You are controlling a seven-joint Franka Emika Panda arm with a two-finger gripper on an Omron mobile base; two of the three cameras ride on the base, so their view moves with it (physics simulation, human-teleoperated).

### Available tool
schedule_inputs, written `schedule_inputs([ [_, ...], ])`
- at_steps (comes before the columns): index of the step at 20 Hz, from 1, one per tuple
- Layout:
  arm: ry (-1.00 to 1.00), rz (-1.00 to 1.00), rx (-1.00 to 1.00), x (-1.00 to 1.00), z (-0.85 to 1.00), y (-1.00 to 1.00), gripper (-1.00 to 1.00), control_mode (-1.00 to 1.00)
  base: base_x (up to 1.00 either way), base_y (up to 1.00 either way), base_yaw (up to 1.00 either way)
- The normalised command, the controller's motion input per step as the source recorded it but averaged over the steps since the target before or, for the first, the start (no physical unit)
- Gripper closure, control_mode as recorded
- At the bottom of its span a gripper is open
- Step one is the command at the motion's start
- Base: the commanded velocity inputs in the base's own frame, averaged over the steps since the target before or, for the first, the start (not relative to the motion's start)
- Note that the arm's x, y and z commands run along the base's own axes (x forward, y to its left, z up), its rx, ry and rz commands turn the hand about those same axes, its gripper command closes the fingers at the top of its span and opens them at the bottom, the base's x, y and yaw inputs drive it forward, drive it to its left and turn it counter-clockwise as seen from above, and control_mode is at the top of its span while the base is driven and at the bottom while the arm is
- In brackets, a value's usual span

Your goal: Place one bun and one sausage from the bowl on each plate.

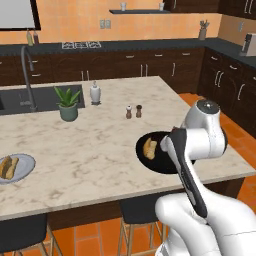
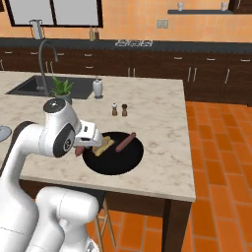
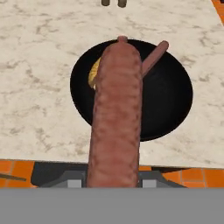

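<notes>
My gripper (image 2: 80, 148) is shut on a reddish-brown sausage (image 3: 116, 118), held above the near left rim of the black bowl (image 3: 175, 100). The sausage runs along the hand view and hides the fingertips. In the bowl lie a second sausage (image 2: 125, 141) and a golden bun (image 2: 103, 146), the bun partly behind the held sausage in the hand view. A pale grey-blue plate (image 1: 26, 164) sits far left on the counter with a bun (image 1: 7, 167) on it. In the left base view my arm covers the right part of the bowl (image 1: 142, 152).
Salt and pepper shakers (image 1: 133, 111) stand beyond the bowl. A potted plant (image 1: 68, 104) and a white jar (image 1: 95, 93) stand by the sink (image 1: 30, 100). The bowl sits close to the counter's near edge, with dark stools (image 1: 137, 210) below.
</notes>
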Motion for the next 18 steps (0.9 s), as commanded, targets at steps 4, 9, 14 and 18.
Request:
schedule_inputs([
  [4,0.16,-0.17,0.05,-0.38,0.43,-0.05,1.0,-1.0,0.0,0.0,0.0],
  [9,0.0,0.0,0.0,0.0,0.0,0.0,1.0,-1.0,0.0,0.0,0.0],
  [14,0.0,0.0,0.0,-0.01,-0.02,0.23,1.0,1.0,0.0,0.4,0.0],
  [18,0.0,0.0,0.0,0.0,0.0,0.0,1.0,1.0,0.0,1.0,0.0],
])
